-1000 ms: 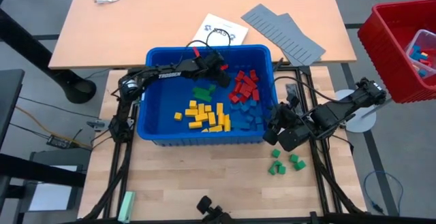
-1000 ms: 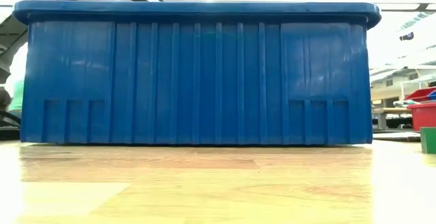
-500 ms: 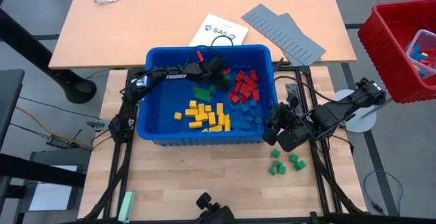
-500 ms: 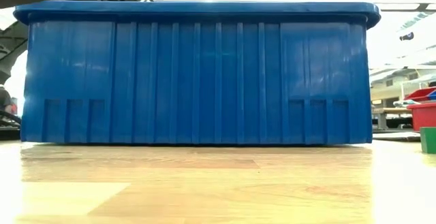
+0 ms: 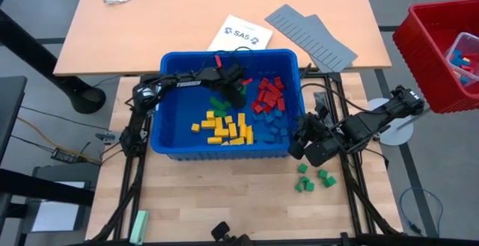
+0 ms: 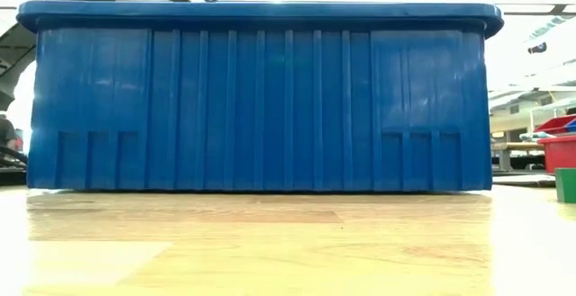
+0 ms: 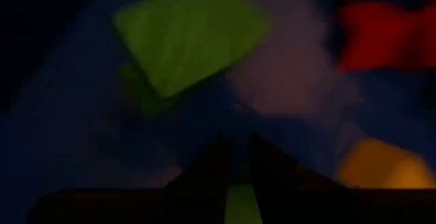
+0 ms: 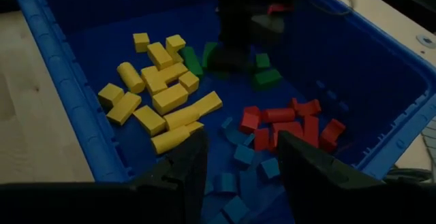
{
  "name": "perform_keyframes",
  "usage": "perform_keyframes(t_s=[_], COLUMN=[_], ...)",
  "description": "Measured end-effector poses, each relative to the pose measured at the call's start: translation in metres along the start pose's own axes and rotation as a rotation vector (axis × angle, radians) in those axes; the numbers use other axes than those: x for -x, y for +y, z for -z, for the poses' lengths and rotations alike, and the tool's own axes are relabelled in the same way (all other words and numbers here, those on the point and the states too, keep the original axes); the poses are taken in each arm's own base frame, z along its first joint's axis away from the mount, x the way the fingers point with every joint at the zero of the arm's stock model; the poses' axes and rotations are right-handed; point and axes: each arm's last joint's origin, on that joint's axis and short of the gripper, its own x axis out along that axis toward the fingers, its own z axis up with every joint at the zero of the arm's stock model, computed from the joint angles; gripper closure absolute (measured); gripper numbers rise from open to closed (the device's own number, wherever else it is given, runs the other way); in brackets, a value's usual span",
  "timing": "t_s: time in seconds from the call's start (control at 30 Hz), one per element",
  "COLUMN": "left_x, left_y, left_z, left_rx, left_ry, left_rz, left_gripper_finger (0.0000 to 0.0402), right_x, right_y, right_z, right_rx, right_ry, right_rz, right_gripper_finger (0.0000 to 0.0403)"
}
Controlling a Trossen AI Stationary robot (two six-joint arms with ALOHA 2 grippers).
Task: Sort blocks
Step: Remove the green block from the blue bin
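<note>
Bin: a blue bin (image 5: 160,104) is seen at the centre of the high view, and the sorted heaps lie on its floor.

Blocks: the yellow blocks (image 5: 224,127) are heaped at lower centre of the bin, the red blocks (image 5: 268,96) at its upper right, the blue blocks (image 5: 278,128) at lower right, and the green blocks (image 5: 220,102) at upper centre. A few loose green blocks (image 5: 312,179) lie outside on the wooden table (image 5: 194,197), below the bin's lower right corner.

Left gripper: the left gripper (image 5: 240,94) is reached into the bin from the upper left and hangs low at the green group. In the left wrist view its fingers are nearly together, and a sliver of green shows between the tips – a green block (image 7: 240,202) appears to be pinched there, though it is too blurred to be certain.

Key relation: the green heap lies just ahead of the fingertips and up-left in the left wrist frame. The nearest block there is tilted, its long axis running from lower left to upper right.

Right gripper: the right gripper (image 5: 308,137) is parked just outside the bin's right wall, fingers apart and empty – the heaps are viewed between them from above the rim.

Nearer arm: the left arm is judged far nearer to the green group; the right is nearer to the stray greens on the table.

Next move: a small set-down beside the heap is judged to be called for.
</note>
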Motion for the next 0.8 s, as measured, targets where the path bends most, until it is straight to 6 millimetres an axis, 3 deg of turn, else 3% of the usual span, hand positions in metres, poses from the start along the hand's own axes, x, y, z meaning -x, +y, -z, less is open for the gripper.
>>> perform_keyframes(t_s=[0.17,0.4,0.53,0.8], left_x=[0.031,-0.003,-0.026,-0.023], left_y=[-0.003,-0.003,-0.002,0.001], left_z=[-0.028,-0.032,-0.024,-0.014], left_rx=[0.055,0.06,0.057,-0.047], left_ry=[-0.29,-0.327,-0.249,-0.139], left_rz=[0.025,0.05,0.037,-0.004], left_gripper_finger=[0.0337,0.0337,0.0337,0.0337], right_x=[-0.001,-0.001,-0.001,-0.001], right_y=[0.0,-0.001,0.0,0.0], right_z=[0.0,-0.001,-0.001,-0.001], right_rx=[-0.001,-0.009,-0.01,-0.012], right_ry=[0.001,-0.002,-0.002,-0.003], right_rz=[0.003,0.003,0.002,0.001], right_gripper_finger=[0.0241,0.0241,0.0241,0.0241])
